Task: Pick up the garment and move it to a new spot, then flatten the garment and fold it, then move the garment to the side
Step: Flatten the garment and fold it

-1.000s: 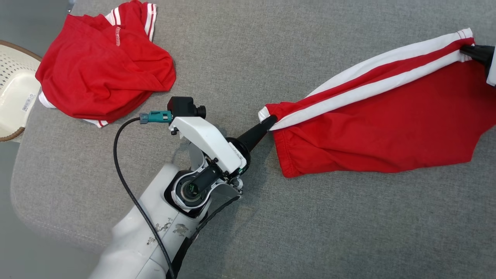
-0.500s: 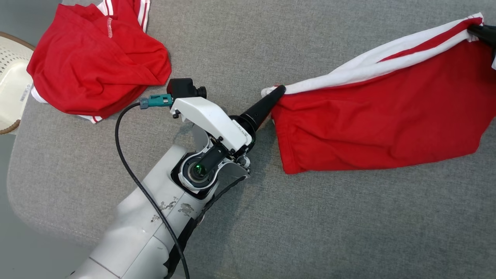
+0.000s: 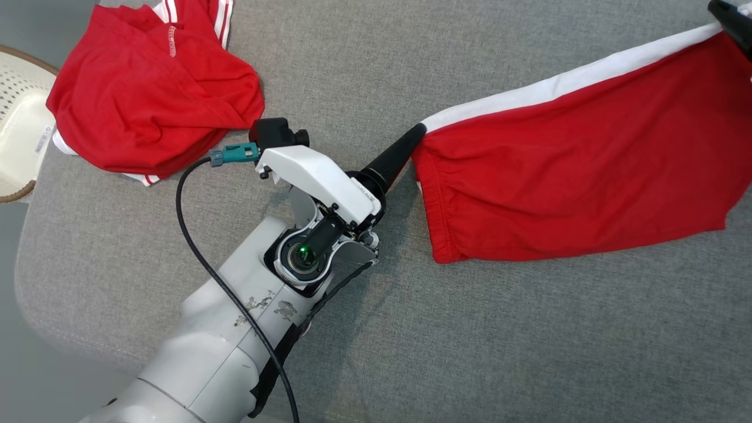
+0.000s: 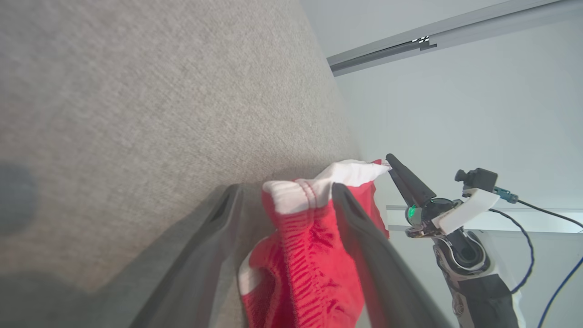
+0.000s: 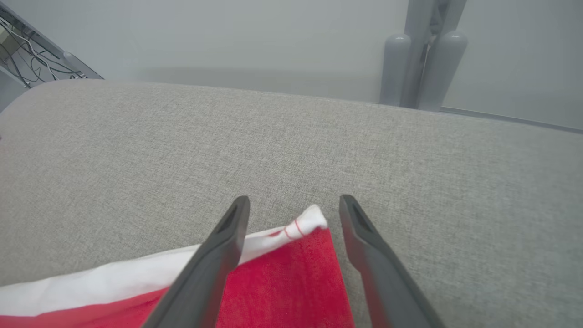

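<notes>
"Where have the shorts (image 3: 576, 176) ended up?"

"Spread on the grey cushion (image 3: 470, 329), well apart from the crumpled red heap (image 3: 153, 100). Their long axis runs away from the heap, with a white stripe along one long edge."

"And the grippers?"

"There's one at each end. The left gripper (image 3: 418, 130) is at the waistband corner, the end nearer the heap. Its fingers are spread, and the gathered waistband (image 4: 296, 214) sits loose between them. The right gripper (image 5: 295, 200) is at the hem corner farthest from the heap, also spread, with the cloth lying on the cushion between its fingers."

"So nothing's held?"

"Nothing, I'd say. For the fold, each arm already has its own end between its open jaws, so neither needs to reach."

"And the room?"

"The cushion is woven upholstery, which will likely drag on the cloth. There's a pale basket (image 3: 20, 94) just beyond the heap and a plain grey wall (image 5: 227, 36) behind."
</notes>
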Robot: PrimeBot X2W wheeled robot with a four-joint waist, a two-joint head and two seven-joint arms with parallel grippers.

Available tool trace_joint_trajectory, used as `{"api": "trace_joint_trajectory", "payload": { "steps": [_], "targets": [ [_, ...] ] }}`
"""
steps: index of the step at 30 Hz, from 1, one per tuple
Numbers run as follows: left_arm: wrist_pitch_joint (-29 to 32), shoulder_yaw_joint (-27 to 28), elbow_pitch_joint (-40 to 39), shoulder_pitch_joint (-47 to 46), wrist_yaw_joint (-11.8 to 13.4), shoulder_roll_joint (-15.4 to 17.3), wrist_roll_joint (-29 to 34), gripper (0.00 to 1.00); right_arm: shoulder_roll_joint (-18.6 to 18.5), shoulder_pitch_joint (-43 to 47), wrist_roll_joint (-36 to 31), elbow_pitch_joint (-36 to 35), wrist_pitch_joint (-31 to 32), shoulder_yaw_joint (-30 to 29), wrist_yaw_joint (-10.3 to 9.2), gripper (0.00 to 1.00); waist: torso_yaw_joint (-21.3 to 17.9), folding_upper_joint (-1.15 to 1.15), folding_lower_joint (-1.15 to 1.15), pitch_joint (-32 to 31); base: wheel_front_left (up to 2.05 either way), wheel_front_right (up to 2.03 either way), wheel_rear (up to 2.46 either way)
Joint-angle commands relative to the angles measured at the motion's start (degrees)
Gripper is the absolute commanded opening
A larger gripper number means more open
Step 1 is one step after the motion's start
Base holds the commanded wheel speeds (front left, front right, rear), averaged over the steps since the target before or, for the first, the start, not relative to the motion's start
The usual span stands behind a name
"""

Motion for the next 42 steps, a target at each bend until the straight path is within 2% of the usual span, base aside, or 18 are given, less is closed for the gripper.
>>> {"api": "trace_joint_trajectory", "payload": {
  "steps": [1,6,13,19,21,25,29,30,33,37,42],
  "targets": [
    [-0.5,-0.3,0.9,-0.4,-0.3,0.5,0.2,1.0,-0.3,0.5,-0.6,0.2,-1.4,0.1,-0.01,1.0,-0.2,0.0,0.0,-0.4,0.0,0.0,0.0],
    [-4.6,-1.7,3.2,-1.0,-1.4,0.8,3.6,1.0,0.6,2.1,-1.6,1.7,-9.4,-0.1,-0.01,1.0,-1.6,0.0,0.0,-3.2,0.0,0.0,0.0],
    [-17.2,-4.2,6.1,1.0,-1.7,3.3,13.0,1.0,1.6,8.0,-2.1,-0.3,-22.3,-0.1,-0.01,1.0,-5.6,0.0,0.0,-8.9,0.0,0.0,0.0],
    [-22.3,-3.0,5.6,3.9,0.0,6.2,21.3,1.0,2.2,13.1,-5.4,-0.9,-30.5,0.2,-0.01,1.0,-9.5,0.0,0.0,-13.7,0.0,0.0,0.0],
    [-22.4,0.9,3.7,5.0,1.3,7.6,27.1,1.0,2.3,14.5,-6.7,-1.0,-31.3,-1.6,-0.01,1.0,-10.6,0.0,0.0,-15.0,0.0,0.0,0.0],
    [-22.4,10.2,-2.8,12.0,5.0,8.3,41.6,1.0,1.9,18.0,-15.9,-5.2,-31.5,-9.7,-0.01,1.0,-12.8,0.0,0.0,-17.1,0.0,0.0,0.0],
    [-22.4,17.5,-10.0,20.2,7.6,7.7,55.0,1.0,4.0,26.4,-26.7,-11.7,-31.4,-22.6,-0.01,1.0,-14.6,0.0,0.0,-19.1,0.0,0.0,0.0],
    [-22.4,17.5,-10.0,20.2,7.6,7.7,55.0,1.0,4.0,26.4,-26.7,-11.7,-31.4,-22.6,-0.01,1.0,-14.6,0.0,0.0,-19.1,0.0,0.0,0.0],
    [-22.4,21.5,-14.2,25.9,7.8,7.2,63.1,1.0,7.1,34.8,-34.4,-16.6,-31.4,-31.9,-0.01,1.0,-15.7,0.0,0.0,-20.7,0.0,0.0,0.0],
    [-22.4,26.2,-18.1,32.0,7.2,5.6,70.5,1.0,12.4,44.9,-41.7,-22.7,-31.4,-42.0,-0.01,1.0,-16.5,0.0,0.0,-22.3,0.0,0.0,0.0],
    [-22.4,31.0,-20.6,38.5,5.6,3.1,76.1,1.0,18.5,54.6,-47.1,-27.7,-31.4,-48.8,-0.01,1.0,-17.1,0.0,0.0,-23.8,0.0,0.0,0.0]
  ]
}}
